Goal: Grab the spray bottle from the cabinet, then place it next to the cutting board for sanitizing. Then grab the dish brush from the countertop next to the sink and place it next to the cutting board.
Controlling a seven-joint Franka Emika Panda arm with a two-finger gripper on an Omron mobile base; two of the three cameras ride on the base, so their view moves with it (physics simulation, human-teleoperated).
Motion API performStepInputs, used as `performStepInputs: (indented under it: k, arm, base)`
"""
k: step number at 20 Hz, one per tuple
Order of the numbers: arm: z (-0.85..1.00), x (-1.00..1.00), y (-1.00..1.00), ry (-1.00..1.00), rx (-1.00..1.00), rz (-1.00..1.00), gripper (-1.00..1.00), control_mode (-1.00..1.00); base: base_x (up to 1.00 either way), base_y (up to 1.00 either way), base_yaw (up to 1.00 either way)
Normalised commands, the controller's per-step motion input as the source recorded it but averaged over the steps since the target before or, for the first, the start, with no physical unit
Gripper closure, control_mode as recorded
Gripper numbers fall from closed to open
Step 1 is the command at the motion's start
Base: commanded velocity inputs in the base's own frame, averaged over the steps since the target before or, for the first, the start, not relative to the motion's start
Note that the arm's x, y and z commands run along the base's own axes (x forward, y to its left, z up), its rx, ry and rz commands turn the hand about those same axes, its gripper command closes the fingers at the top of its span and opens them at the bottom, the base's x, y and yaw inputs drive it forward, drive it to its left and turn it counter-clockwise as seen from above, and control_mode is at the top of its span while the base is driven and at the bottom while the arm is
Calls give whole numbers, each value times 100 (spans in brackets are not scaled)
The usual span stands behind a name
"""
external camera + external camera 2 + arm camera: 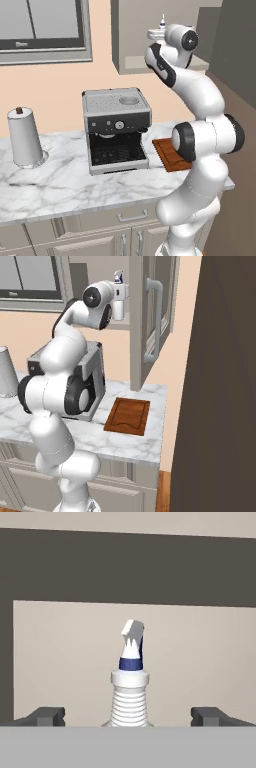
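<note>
Gripper point(128, 717): raised to the level of the cabinet shelf, jaws spread as wide as they go, holding nothing; one dark fingertip point(46, 716) well to each side of the bottle.
Spray bottle point(130, 682): upright in the cabinet, centred between the fingertips, apart from both; ribbed white neck, blue collar, white nozzle on top. Top of it seen above the hand in the left base view point(162, 21) and in the right base view point(118, 276).
Cabinet point(131, 35): grey-taupe, on the wall above the coffee machine; door point(150, 321) swung open toward the room, pale back wall inside.
Cutting board point(128, 415): reddish-brown, flat on the countertop just right of the coffee machine, partly hidden by the arm in the left base view.
Countertop point(60, 185): white marble with grey veins.
Coffee machine point(116, 130): grey, standing left of the board.
Paper-towel roll point(24, 137): upright at the far left of the countertop.
</note>
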Motion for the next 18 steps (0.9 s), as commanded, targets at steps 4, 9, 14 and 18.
performStepInputs:
  k: [4,9,14,18]
  arm:
    - [-1,33,0,7,0,0,-100,-100]
    - [-3,30,0,4,0,0,-100,-100]
    - [0,13,0,0,0,0,-100,-100]
    - [0,18,0,1,0,0,-100,-100]
  base:
    - [0,0,0]
    - [0,0,0]
    - [0,0,0]
    - [0,0,0]
